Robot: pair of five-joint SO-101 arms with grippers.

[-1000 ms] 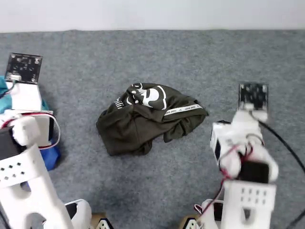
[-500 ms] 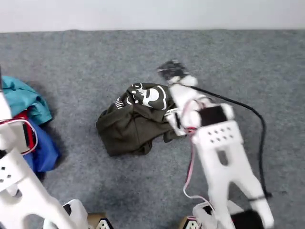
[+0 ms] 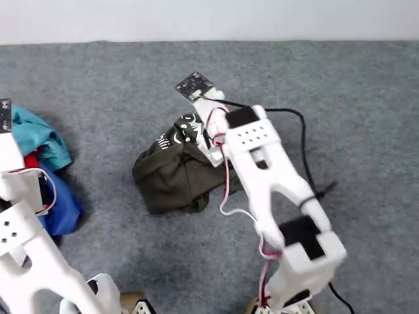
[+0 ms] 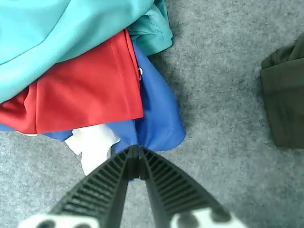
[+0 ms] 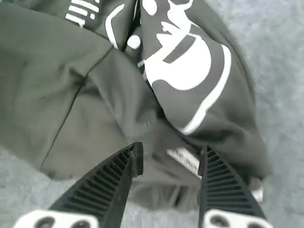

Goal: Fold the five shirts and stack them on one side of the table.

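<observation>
- My right gripper (image 5: pixel 171 151), released, hangs over the dark shirt (image 3: pixel 163 180); my right arm (image 3: pixel 268 170) hides its 3 o'clock side.
- My left gripper (image 4: pixel 138 153), clenched empty, is over the 9 o'clock pile (image 3: pixel 39 140).

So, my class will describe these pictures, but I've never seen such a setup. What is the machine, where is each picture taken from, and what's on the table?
These are two white robot arms, a left arm and a right arm, each ending in a two-fingered gripper. One picture looks down over the grey table from above; the other two come from cameras on the arms' wrists. In the middle lies a crumpled dark green shirt with a white print. The right gripper hangs open just above it, holding nothing. At one side is a heap: a teal shirt, a red shirt and a blue shirt. The left gripper is shut, by the heap's edge.
</observation>
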